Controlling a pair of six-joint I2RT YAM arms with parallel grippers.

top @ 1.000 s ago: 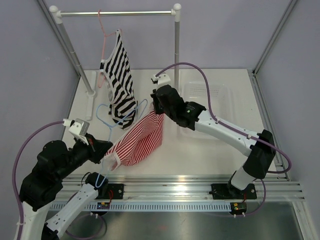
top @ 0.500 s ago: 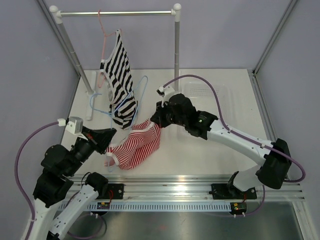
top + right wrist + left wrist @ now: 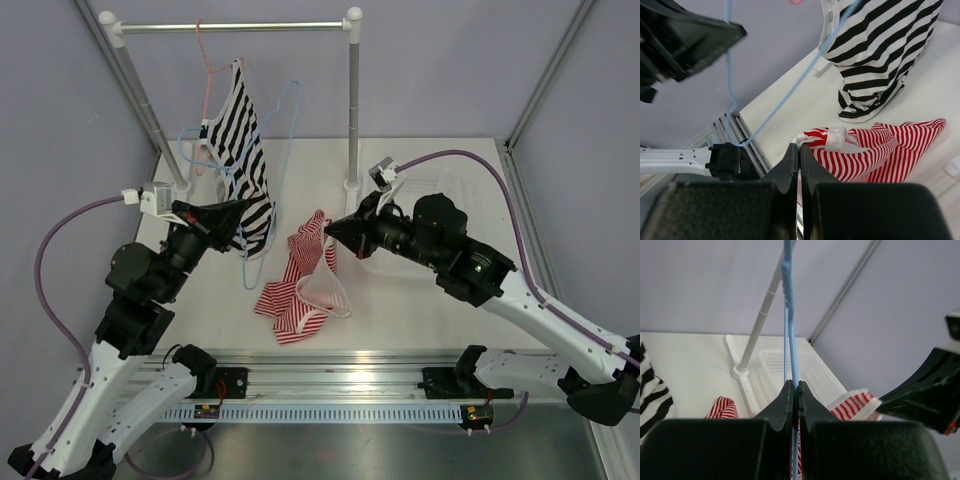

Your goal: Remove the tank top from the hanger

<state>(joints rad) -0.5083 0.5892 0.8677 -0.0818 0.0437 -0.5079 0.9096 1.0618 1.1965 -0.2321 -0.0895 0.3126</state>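
My left gripper (image 3: pixel 243 208) is shut on the light-blue hanger (image 3: pixel 284 140) and holds it up in the air at the left, in front of the rack. In the left wrist view the blue wire (image 3: pixel 788 315) runs up from between the closed jaws. The red-and-white striped tank top (image 3: pixel 300 290) hangs from my right gripper (image 3: pixel 330 228), which is shut on its upper edge, and its lower part is heaped on the table. The hanger looks clear of the cloth. The right wrist view shows the tank top (image 3: pixel 875 150) just past the closed fingertips.
A black-and-white striped top (image 3: pixel 245 160) hangs on a pink hanger (image 3: pixel 207 70) from the rack rail (image 3: pixel 230 27), close behind the blue hanger. The rack's right post (image 3: pixel 353 100) stands mid-table. A clear plastic bin (image 3: pixel 410 185) sits behind my right arm.
My left gripper has lifted the hanger up and back toward the rack. My right gripper has pulled the tank top to the right, and the cloth has come away from the hanger.
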